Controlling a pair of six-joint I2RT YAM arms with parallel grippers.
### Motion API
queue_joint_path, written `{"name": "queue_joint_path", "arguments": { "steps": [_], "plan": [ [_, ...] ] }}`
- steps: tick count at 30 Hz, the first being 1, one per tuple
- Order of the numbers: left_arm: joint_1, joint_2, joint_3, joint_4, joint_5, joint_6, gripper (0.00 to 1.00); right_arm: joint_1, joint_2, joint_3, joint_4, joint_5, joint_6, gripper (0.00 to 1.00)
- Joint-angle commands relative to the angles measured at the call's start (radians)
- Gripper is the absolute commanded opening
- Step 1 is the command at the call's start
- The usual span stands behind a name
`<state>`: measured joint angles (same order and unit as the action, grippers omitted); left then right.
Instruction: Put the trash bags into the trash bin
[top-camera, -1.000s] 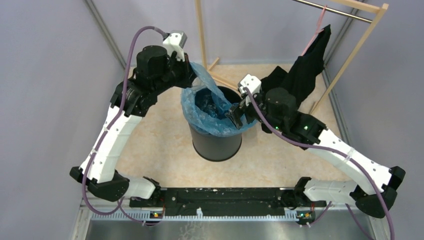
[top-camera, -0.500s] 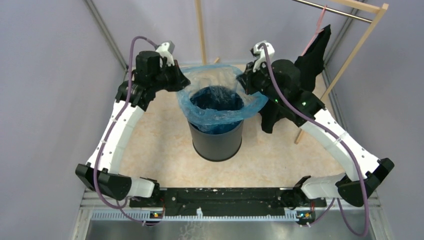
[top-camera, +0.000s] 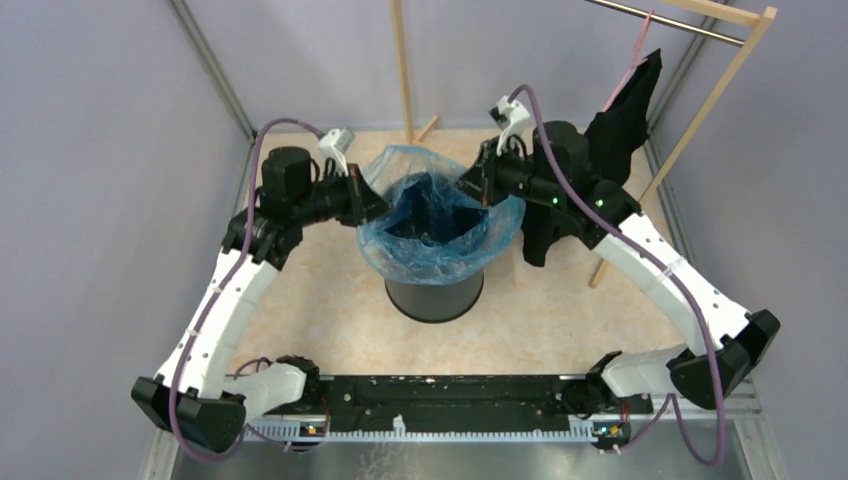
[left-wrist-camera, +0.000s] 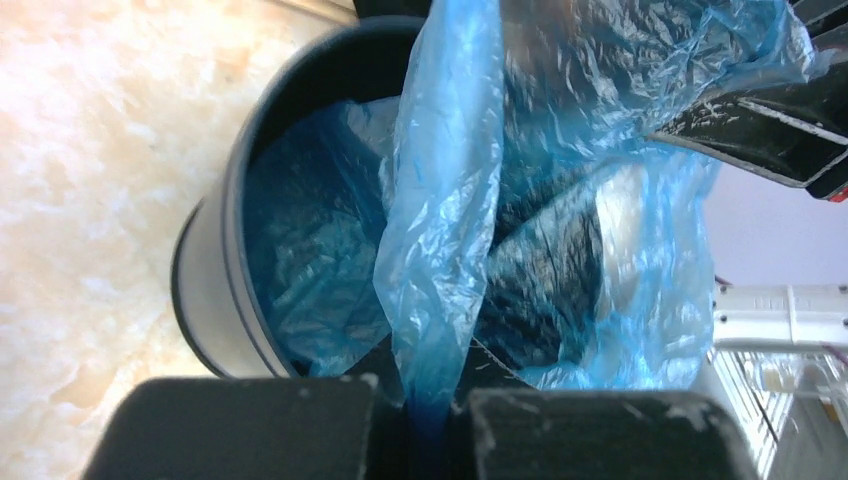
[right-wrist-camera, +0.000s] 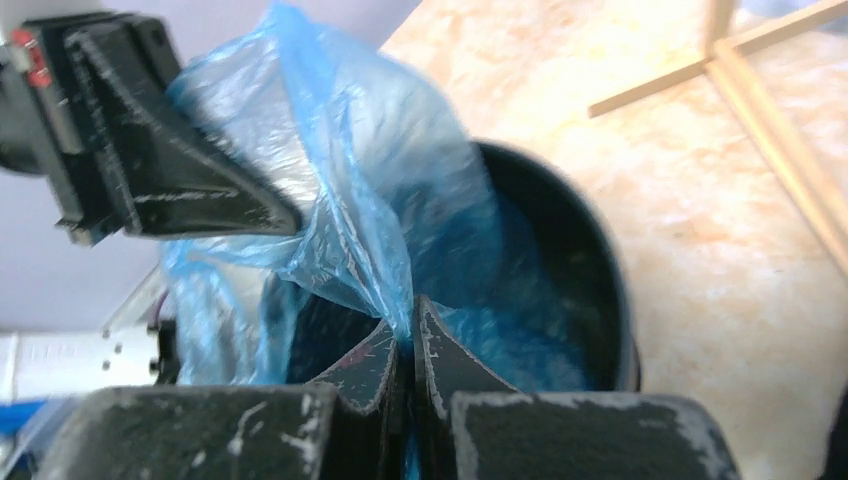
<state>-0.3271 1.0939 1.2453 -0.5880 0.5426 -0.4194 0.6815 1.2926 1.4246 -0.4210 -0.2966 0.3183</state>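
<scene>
The black trash bin (top-camera: 435, 293) stands on the floor between my arms. A light-blue trash bag (top-camera: 440, 250) hangs in it, its top edge spilling over the rim. My left gripper (top-camera: 374, 204) is shut on the bag's left edge, and in the left wrist view the film (left-wrist-camera: 440, 200) runs down into the shut left gripper (left-wrist-camera: 425, 400) above the bin's rim (left-wrist-camera: 215, 270). My right gripper (top-camera: 476, 184) is shut on the far right edge. In the right wrist view the film (right-wrist-camera: 340, 180) is pinched at the right gripper (right-wrist-camera: 405, 325), over the bin (right-wrist-camera: 590, 260).
A wooden rack (top-camera: 405, 70) stands behind the bin, and its floor bars (right-wrist-camera: 770, 130) show in the right wrist view. A black garment (top-camera: 620, 120) hangs from the rack's rod just behind my right arm. Purple walls close in both sides.
My right gripper left the bin's near right rim, went to the far right edge of the bag and shut on it. Both grippers then drew inward and the bag's mouth narrowed.
</scene>
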Motion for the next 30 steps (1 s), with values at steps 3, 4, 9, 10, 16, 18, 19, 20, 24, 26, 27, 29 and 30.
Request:
{"name": "queue_joint_path", "arguments": {
  "steps": [3, 4, 9, 10, 16, 18, 19, 20, 24, 26, 27, 29, 30],
  "plan": [
    [0.032, 0.226, 0.256, -0.07, -0.149, -0.007, 0.0, -0.177, 0.113, 0.13, -0.021, 0.047, 0.081, 0.0],
    [0.046, 0.256, 0.285, -0.065, -0.129, -0.008, 0.0, -0.195, 0.126, 0.135, -0.022, 0.018, 0.082, 0.0],
    [0.097, 0.303, 0.275, -0.054, 0.035, -0.012, 0.07, -0.205, 0.127, 0.078, -0.025, -0.105, 0.058, 0.0],
    [0.098, 0.282, 0.237, -0.045, 0.043, -0.008, 0.11, -0.206, 0.112, 0.051, -0.022, -0.103, 0.053, 0.0],
    [0.135, 0.105, 0.074, 0.016, -0.006, 0.007, 0.48, -0.207, 0.045, -0.008, -0.023, -0.06, 0.016, 0.0],
    [0.14, 0.096, 0.108, -0.009, -0.015, 0.022, 0.58, -0.207, 0.048, 0.007, -0.029, -0.058, 0.007, 0.0],
    [0.14, 0.094, 0.127, -0.024, -0.02, 0.028, 0.61, -0.206, 0.05, 0.016, -0.033, -0.059, 0.002, 0.0],
    [0.14, 0.09, 0.143, -0.036, -0.028, 0.032, 0.63, -0.206, 0.05, 0.021, -0.037, -0.059, 0.0, 0.0],
    [0.14, 0.07, 0.149, -0.02, -0.027, 0.036, 0.7, -0.205, 0.035, 0.013, -0.032, -0.07, 0.006, 0.0],
    [0.14, 0.077, 0.148, -0.019, -0.014, 0.026, 0.6, -0.205, 0.022, 0.009, -0.026, -0.092, 0.016, 0.0],
    [0.141, 0.08, 0.152, -0.019, -0.008, 0.021, 0.55, -0.206, 0.014, 0.009, -0.028, -0.104, 0.017, 0.0],
    [0.14, 0.078, 0.15, -0.018, 0.0, 0.014, 0.51, -0.205, -0.007, 0.006, -0.038, -0.113, 0.013, 0.0],
    [0.14, 0.071, 0.151, -0.017, -0.001, 0.013, 0.51, -0.206, -0.019, 0.001, -0.044, -0.111, 0.008, 0.01]
  ]
}}
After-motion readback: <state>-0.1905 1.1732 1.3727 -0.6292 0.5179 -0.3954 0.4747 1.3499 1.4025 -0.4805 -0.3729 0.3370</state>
